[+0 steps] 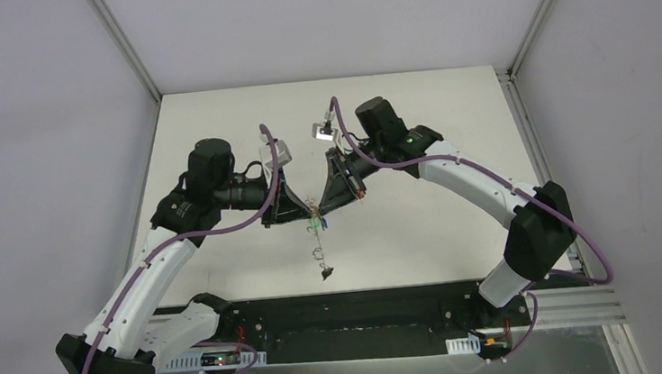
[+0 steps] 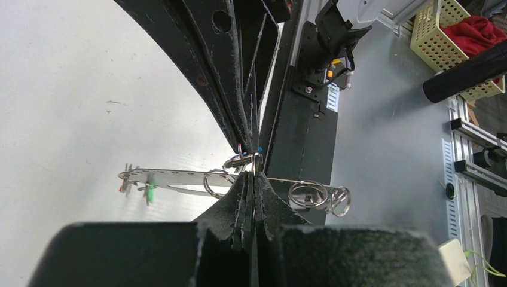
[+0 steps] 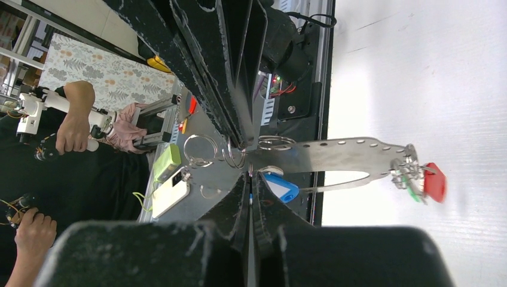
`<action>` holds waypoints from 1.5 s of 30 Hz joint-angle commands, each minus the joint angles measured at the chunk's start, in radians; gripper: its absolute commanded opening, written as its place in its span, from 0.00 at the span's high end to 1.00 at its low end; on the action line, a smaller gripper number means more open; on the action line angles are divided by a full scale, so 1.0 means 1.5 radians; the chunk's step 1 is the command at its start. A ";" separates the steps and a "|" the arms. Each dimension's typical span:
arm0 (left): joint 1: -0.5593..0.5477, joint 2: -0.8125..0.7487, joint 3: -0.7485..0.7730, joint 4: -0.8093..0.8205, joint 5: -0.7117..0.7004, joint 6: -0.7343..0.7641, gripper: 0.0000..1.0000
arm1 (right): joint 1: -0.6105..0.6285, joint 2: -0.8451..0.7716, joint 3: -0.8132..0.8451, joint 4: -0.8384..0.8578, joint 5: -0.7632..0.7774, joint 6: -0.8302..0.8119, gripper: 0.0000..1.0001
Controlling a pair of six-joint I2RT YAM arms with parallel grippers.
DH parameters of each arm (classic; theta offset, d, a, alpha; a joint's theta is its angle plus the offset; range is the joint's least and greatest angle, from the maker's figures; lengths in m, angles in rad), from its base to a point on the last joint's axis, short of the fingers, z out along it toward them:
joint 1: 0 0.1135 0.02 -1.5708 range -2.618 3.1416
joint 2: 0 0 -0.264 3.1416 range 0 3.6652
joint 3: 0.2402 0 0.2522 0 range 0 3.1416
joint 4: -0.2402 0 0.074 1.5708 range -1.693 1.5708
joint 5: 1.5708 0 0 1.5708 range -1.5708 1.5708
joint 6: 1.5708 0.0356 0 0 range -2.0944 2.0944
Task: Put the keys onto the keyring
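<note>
My two grippers meet tip to tip in mid-air over the table's middle. The left gripper (image 1: 307, 214) is shut on the keyring (image 2: 179, 177), a wide thin silver band with small holes that carries several small split rings (image 2: 308, 194). The right gripper (image 1: 322, 208) is shut on the small ring of the key with the blue tag (image 3: 281, 186), right against the keyring (image 3: 335, 152). A red tag (image 3: 434, 181) and a green tag (image 3: 414, 192) dangle at the ring's far end. From above, the ring (image 1: 319, 253) hangs down below the grippers with the red and green tags (image 1: 325, 274) at its bottom.
The white table (image 1: 412, 117) lies under the hanging ring. The black mounting bar (image 1: 348, 317) runs along the near edge. Off the table are a yellow basket with red cloth (image 2: 445, 33), a phone (image 3: 170, 192) and a person's hands (image 3: 75, 128).
</note>
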 commanded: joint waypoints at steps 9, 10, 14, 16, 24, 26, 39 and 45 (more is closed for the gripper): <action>0.008 -0.015 0.000 0.036 0.025 -0.001 1.00 | 0.001 -0.004 0.018 0.025 -0.054 -0.001 1.00; 0.008 -0.015 0.000 0.034 0.024 0.000 1.00 | 0.001 -0.005 0.018 0.024 -0.052 -0.002 1.00; 0.008 -0.016 0.004 0.024 0.020 0.011 1.00 | -0.002 -0.010 0.014 0.020 -0.045 -0.008 1.00; 0.008 -0.017 0.007 0.018 0.020 0.017 1.00 | -0.007 -0.013 0.012 0.018 -0.034 -0.013 1.00; 0.008 -0.028 0.016 -0.022 0.001 0.054 1.00 | -0.034 -0.037 -0.001 0.031 -0.025 -0.003 1.00; 0.008 -0.027 0.017 -0.027 -0.011 0.060 1.00 | -0.034 -0.041 0.002 0.031 -0.026 0.000 1.00; 0.007 -0.028 0.020 -0.036 -0.098 0.062 1.00 | 0.020 -0.004 0.027 0.031 -0.032 0.027 1.00; 0.007 -0.034 0.015 -0.042 -0.098 0.069 1.00 | 0.027 0.016 0.046 0.017 -0.014 0.023 1.00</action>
